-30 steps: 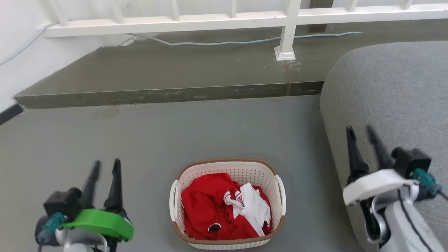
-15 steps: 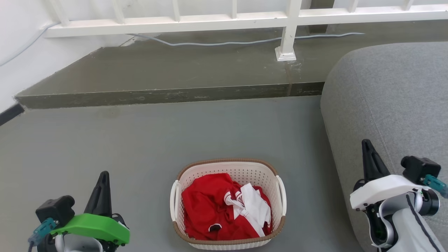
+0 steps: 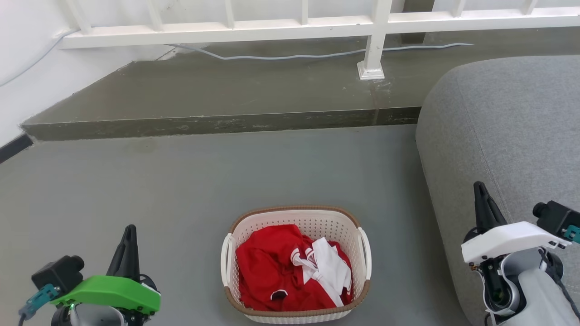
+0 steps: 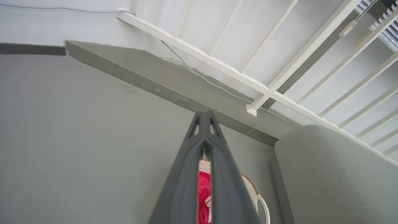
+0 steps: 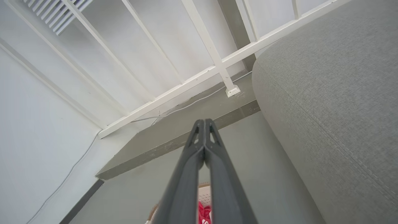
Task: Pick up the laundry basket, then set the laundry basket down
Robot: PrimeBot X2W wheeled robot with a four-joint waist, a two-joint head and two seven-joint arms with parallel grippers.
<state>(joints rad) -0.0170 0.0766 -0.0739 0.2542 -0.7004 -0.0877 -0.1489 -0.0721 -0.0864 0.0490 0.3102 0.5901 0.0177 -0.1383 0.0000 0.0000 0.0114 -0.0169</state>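
Note:
The laundry basket (image 3: 344, 231), cream-white and perforated with a brown rim and white side handles, stands on the grey floor at the bottom centre of the head view. Red and white clothes (image 3: 290, 271) lie inside it. My left gripper (image 3: 128, 235) hangs shut to the basket's left, apart from it and holding nothing. To the basket's right, in front of the sofa, my right gripper (image 3: 481, 194) is shut and empty. The left wrist view catches the basket's rim and handle (image 4: 259, 199) behind the closed fingers (image 4: 203, 124). A sliver of basket (image 5: 203, 194) peeks between the right fingers (image 5: 203, 127).
A grey sofa (image 3: 507, 127) fills the right side, close to the basket. A raised concrete step (image 3: 217, 122) runs across behind, topped by a white railing (image 3: 371, 40) and a loose cable (image 3: 272, 56). A white wall (image 3: 22, 68) closes the left.
Both grippers went from open to shut and dropped lower in the head view. The right one also shifted right. The basket has stayed put.

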